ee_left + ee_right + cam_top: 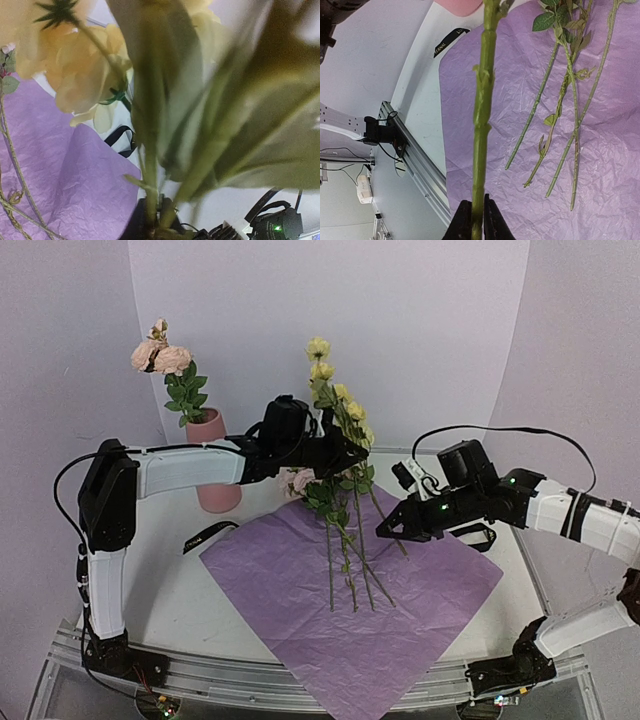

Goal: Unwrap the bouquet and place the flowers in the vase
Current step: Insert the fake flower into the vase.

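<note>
My right gripper (473,223) reaches in from the right over the crinkled lilac paper sheet (400,620), its two dark fingers pressed together on a thick green stem (481,110). That stem rises slantwise toward the far side. It appears to belong to the yellow flowers (335,390), which stand tall above the middle of the table (175,590).

My left gripper (350,455) comes across from the left to that same stalk, higher up among the leaves. Blurred foliage and cream-yellow petals fill its wrist view, so I cannot tell whether its jaws are clamped on the stalk or merely beside it.

The paper lies flat and open at the centre and near side of the table. On it rest the other flowers (345,540), their thin stems pointing toward the near edge. Their leaves and one pink bloom (300,480) sit just below my left gripper.

A black ribbon (208,536) lies on the bare table just left of the sheet. The pink vase (218,455) stands upright at the far left, partly behind my left forearm and well apart from the held stalk. Pale pink roses (160,357) with green leaves stand in it.
</note>
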Robot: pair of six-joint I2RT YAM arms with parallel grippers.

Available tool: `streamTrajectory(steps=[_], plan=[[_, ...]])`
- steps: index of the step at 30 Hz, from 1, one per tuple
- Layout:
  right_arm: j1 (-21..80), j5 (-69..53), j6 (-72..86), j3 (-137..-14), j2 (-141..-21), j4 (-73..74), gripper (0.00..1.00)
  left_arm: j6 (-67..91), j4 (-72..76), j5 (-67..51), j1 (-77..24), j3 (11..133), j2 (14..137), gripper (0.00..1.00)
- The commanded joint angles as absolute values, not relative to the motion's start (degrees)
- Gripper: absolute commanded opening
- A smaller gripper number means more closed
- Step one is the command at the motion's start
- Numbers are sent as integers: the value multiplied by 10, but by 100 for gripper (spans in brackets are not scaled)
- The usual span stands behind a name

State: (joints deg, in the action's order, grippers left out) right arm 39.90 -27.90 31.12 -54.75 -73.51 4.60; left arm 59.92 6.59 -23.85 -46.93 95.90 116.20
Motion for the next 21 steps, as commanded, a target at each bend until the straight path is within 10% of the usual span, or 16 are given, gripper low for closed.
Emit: streamTrajectory(steps=[1, 5, 21], plan=[[402, -285, 305, -535, -703, 34, 45, 581, 86, -234, -470, 987, 1138, 0], [402, -251, 314, -522, -682, 35, 85, 536, 66, -216, -470, 984, 1116, 0], [402, -171, 314, -511, -624, 36, 87, 219, -47, 108, -469, 883, 850, 0]])
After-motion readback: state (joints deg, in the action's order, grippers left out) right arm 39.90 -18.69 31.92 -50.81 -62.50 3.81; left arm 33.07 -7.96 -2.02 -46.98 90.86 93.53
